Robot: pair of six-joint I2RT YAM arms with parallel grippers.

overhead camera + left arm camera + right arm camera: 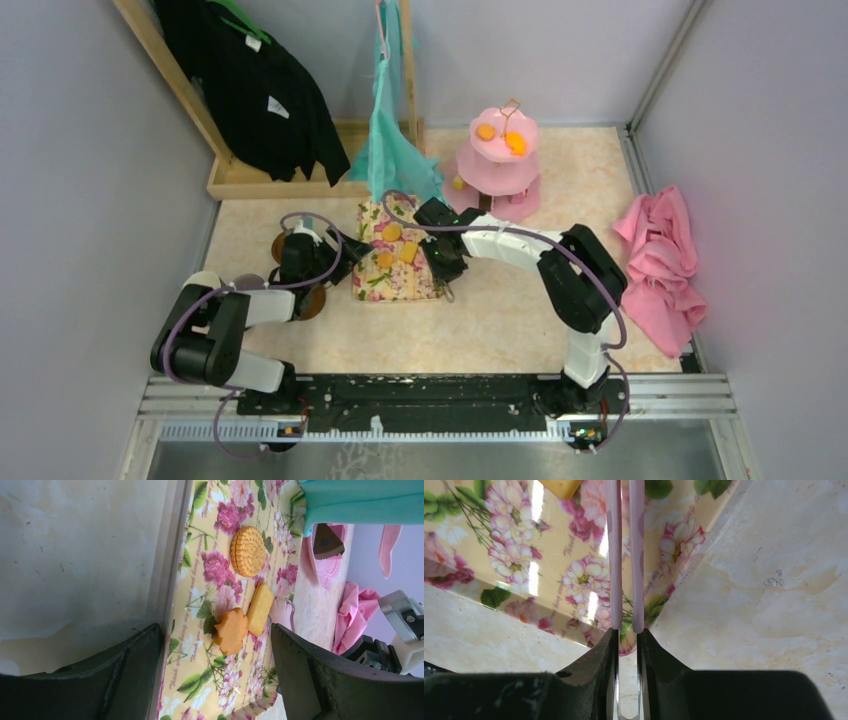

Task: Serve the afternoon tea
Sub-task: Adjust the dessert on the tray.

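A floral tray [395, 280] lies mid-table and carries a round orange biscuit [248, 551], a yellow bar [260, 609] and a flower-shaped orange biscuit [231, 630]. Behind it stands the pink three-tier stand [500, 170] with orange snacks [516, 143] on top and a brown wedge [327, 541] on a lower tier. My left gripper [215, 629] is open at the tray's left edge, empty. My right gripper [626, 632] is shut on pink-armed tongs [614, 555], whose arms reach over the tray's right corner. Brown saucers [316, 301] show partly beside my left arm. The mugs are hidden.
A wooden clothes rack [250, 180] with a black garment [260, 90] stands at the back left. A teal cloth [392, 140] hangs down to the tray's far end. A crumpled pink cloth [665, 265] lies at the right. Grey walls close both sides.
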